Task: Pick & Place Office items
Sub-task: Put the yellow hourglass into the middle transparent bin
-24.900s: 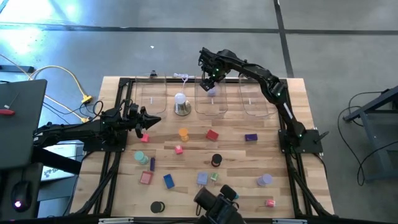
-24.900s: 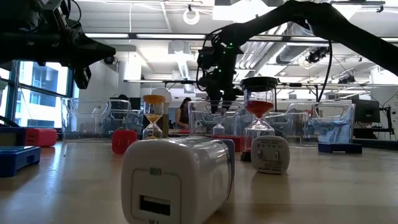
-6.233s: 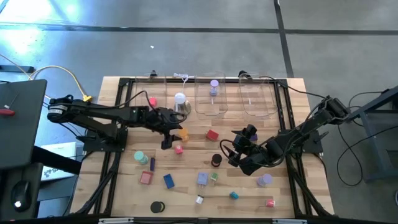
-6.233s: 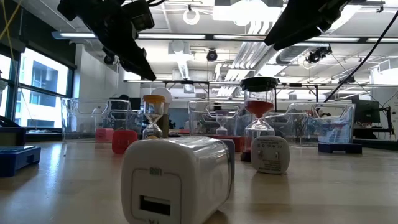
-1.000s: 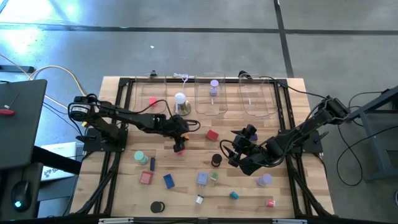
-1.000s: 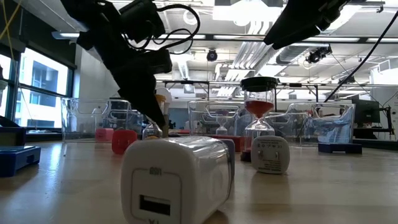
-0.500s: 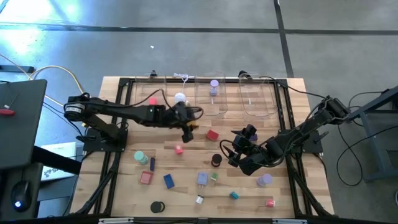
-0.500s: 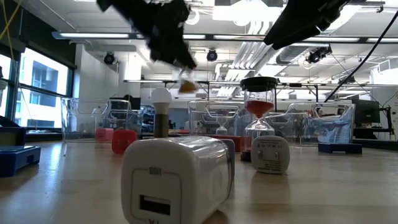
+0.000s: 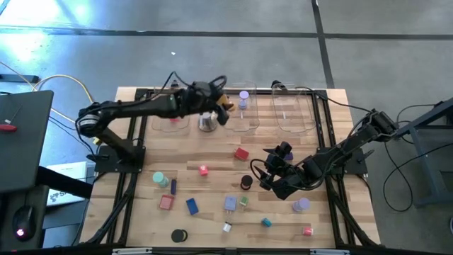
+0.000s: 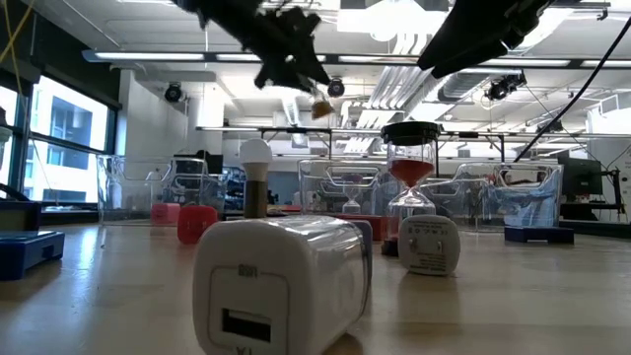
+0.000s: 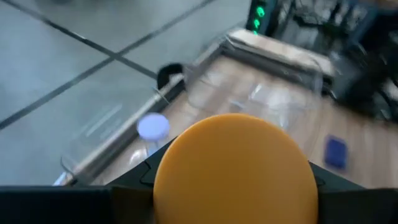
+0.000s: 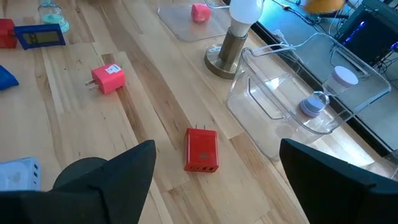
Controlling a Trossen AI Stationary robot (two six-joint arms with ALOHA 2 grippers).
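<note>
Jaws on the left gripper (image 9: 225, 103) are clamped partway shut on an orange hourglass (image 11: 235, 167), end-on in the left wrist view so you mostly get a round orange cap filling the gap between the dark fingers. From overhead it's up in the air at the far side of the table, right by the left edge of the middle clear bin (image 9: 249, 122). That bin already has a purple-capped hourglass (image 9: 243, 96) in it, and the left clear bin (image 9: 172, 122) has a pink piece (image 9: 173, 115) inside.

So I'd call this the carry step, nearly at the drop. Next move probably needs the gripper to get fully over the bin's opening and lower a bit before letting go, since the thing is tall-ish and round-capped and would likely roll or bounce if dropped from height. The white bulb lamp (image 9: 206, 122) sits just beside the path, so worth keeping clear of that.

Right gripper (image 9: 270, 175) is parked well above the middle-right of the table with its fingers spread wide and nothing in them; the red plug adapter (image 12: 201, 150) lies on the wood ahead of it. Plenty of small coloured pieces are left scattered on the near half of the table (image 9: 333, 219).
</note>
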